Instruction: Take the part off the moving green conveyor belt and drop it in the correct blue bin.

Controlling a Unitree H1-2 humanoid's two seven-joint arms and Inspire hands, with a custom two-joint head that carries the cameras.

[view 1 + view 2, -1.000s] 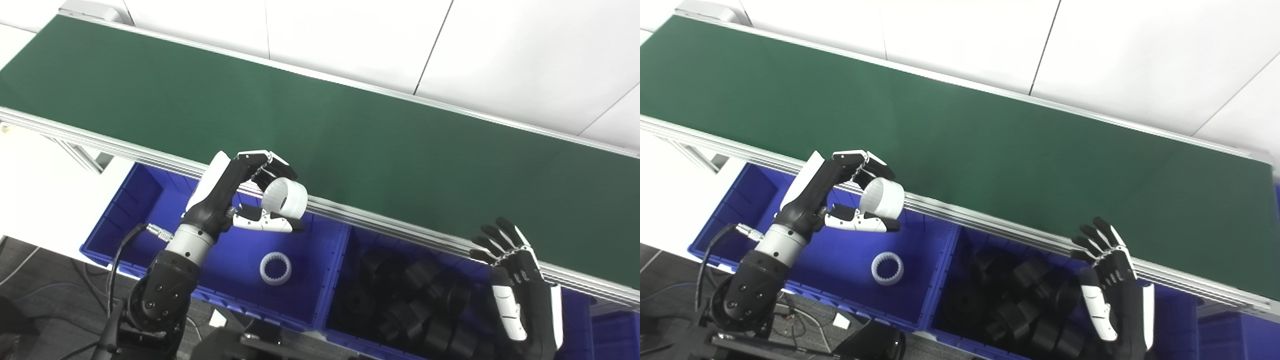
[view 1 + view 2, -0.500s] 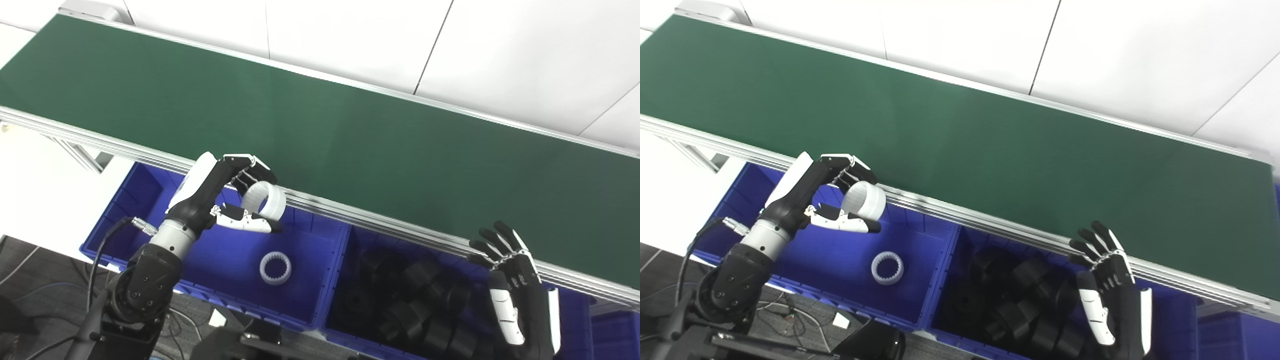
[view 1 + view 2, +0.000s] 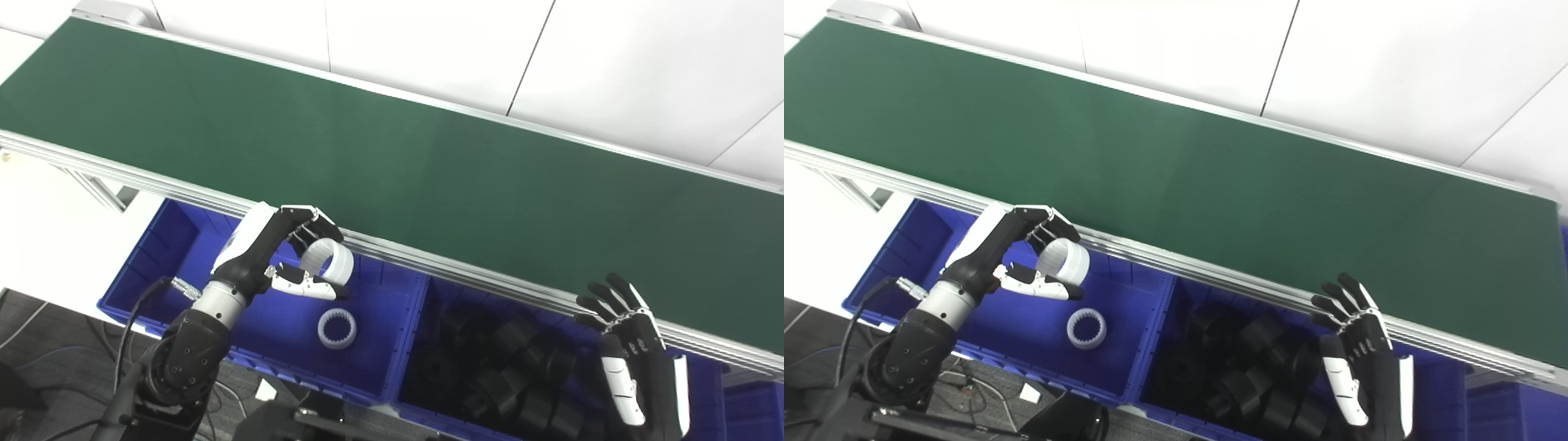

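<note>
The left hand [image 3: 278, 254] pinches the white ring part [image 3: 327, 264] between fingers and thumb above the left blue bin [image 3: 153, 257], its axis roughly level, opening sideways. The right hand [image 3: 637, 361] is spread.

**White ring held over the left blue bin**

The white ring part [image 3: 327, 264] is a short, hollow plastic cylinder with a smooth outer wall. It is tilted on its side, its open end facing sideways, pinched between the fingers and thumb of the left hand [image 3: 288, 257]. It hangs above the left blue bin [image 3: 177, 245] — just in front of the conveyor's aluminium edge, clear of the green conveyor belt [image 3: 392, 159]. A second white ring [image 3: 337, 328], toothed inside, lies flat on that bin's floor. The right blue bin [image 3: 429, 294] holds a heap of black parts [image 3: 502, 367].
</note>
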